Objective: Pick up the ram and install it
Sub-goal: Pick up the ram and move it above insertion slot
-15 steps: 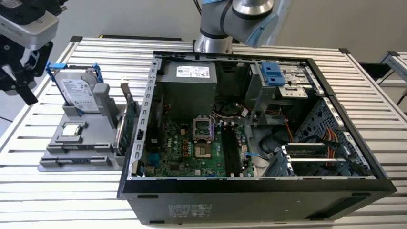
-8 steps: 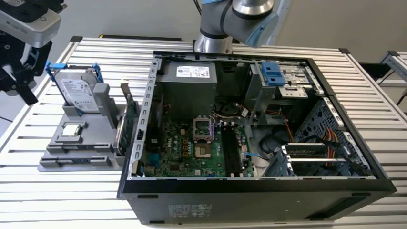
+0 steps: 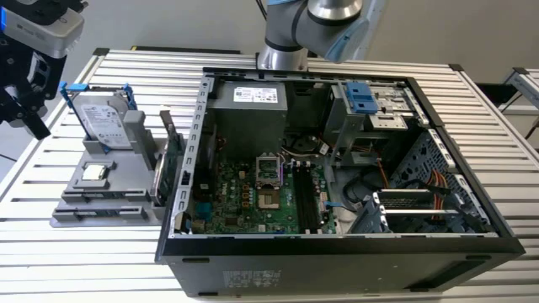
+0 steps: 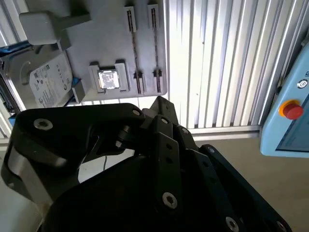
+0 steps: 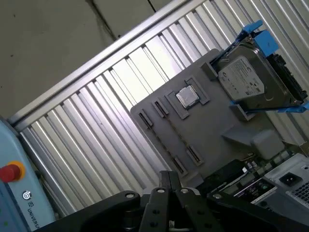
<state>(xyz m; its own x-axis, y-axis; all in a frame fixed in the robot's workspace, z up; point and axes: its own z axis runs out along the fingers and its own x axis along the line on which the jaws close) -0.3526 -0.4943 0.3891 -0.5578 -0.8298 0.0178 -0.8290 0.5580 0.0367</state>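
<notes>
as the fingers [image 5: 164, 186] sit pressed together, empty, near edge of grey tray [image 5: 212, 125], slatted table [image 5: 111, 121] alongside

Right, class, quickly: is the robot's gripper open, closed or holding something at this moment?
Gripper: closed, holding nothing.

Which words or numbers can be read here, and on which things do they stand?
White label on the silver hard drive in a blue frame: too small.
White sticker on the grey power supply box: blurred.
Print on the light blue pendant: "UNIVERS", then cut off.
Nothing else legible to quote.
</notes>
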